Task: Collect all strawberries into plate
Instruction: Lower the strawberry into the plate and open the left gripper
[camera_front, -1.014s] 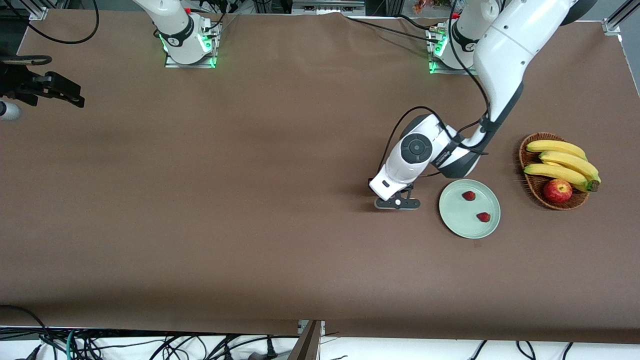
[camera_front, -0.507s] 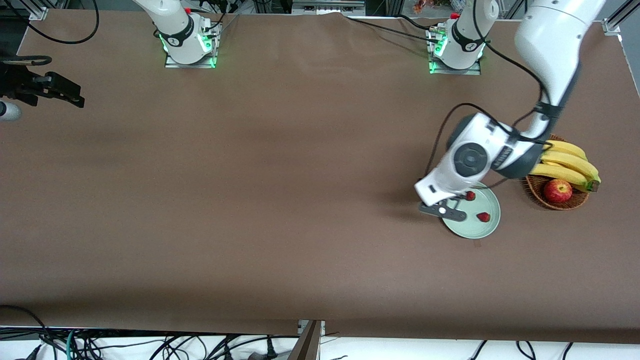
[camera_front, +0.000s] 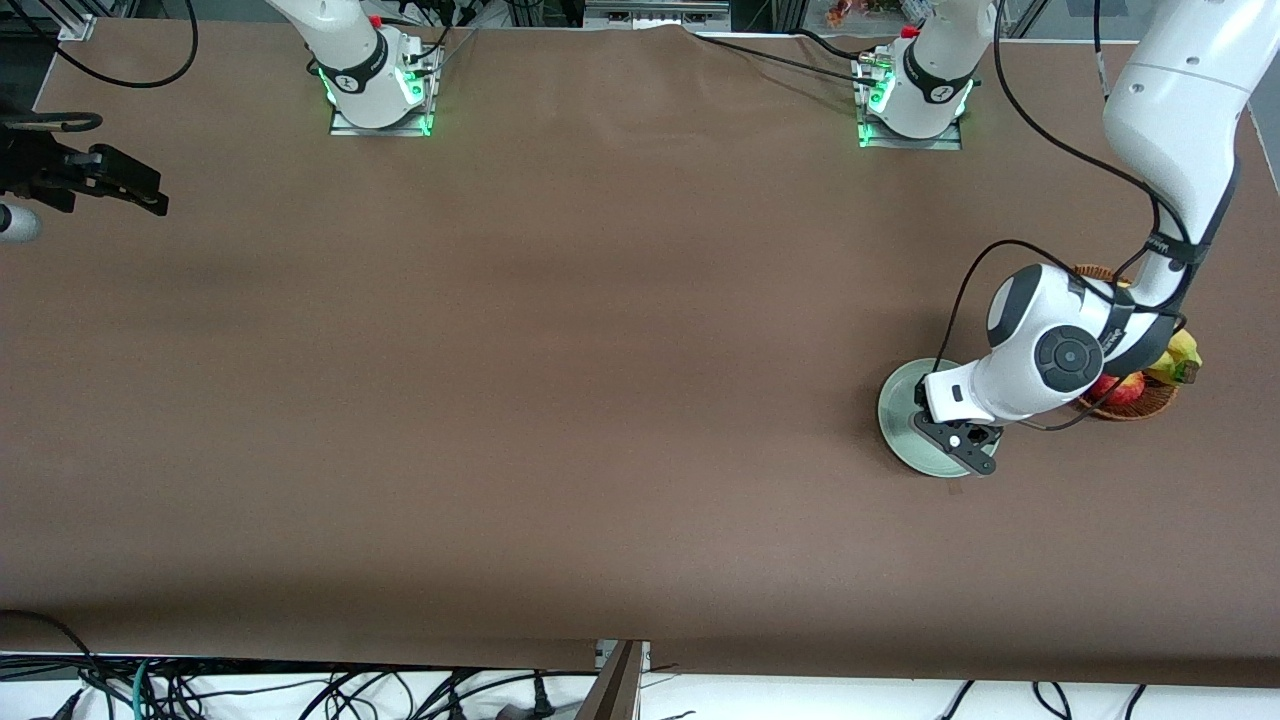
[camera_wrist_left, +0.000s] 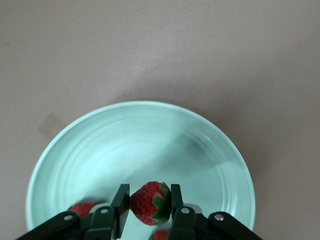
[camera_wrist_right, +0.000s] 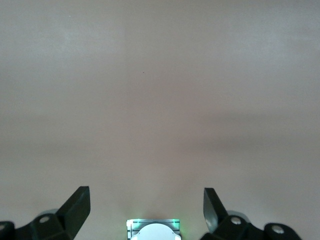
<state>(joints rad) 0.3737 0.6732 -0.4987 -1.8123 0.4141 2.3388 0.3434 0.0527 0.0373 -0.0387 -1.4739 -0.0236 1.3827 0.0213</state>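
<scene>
My left gripper (camera_front: 958, 440) hangs over the pale mint-green plate (camera_front: 897, 402) and is shut on a red strawberry (camera_wrist_left: 149, 202) with a green cap. In the left wrist view the plate (camera_wrist_left: 150, 135) fills the middle, and two more strawberries lie on it, one beside a finger (camera_wrist_left: 82, 209) and one under the gripper (camera_wrist_left: 160, 234). In the front view the left hand hides all the strawberries. My right gripper (camera_front: 120, 182) waits open and empty at the right arm's end of the table; its wrist view (camera_wrist_right: 145, 197) shows bare table and an arm's base.
A brown wicker basket (camera_front: 1150, 405) with bananas (camera_front: 1185, 350) and a red-yellow apple (camera_front: 1125, 388) stands beside the plate at the left arm's end, mostly hidden by the left arm. The right arm's base (camera_wrist_right: 152, 230) shows in its wrist view.
My left arm has swung from the bare table beside the plate to over the plate, toward the basket. The two berries on the plate are now hidden in the front view. The right arm has not moved.
</scene>
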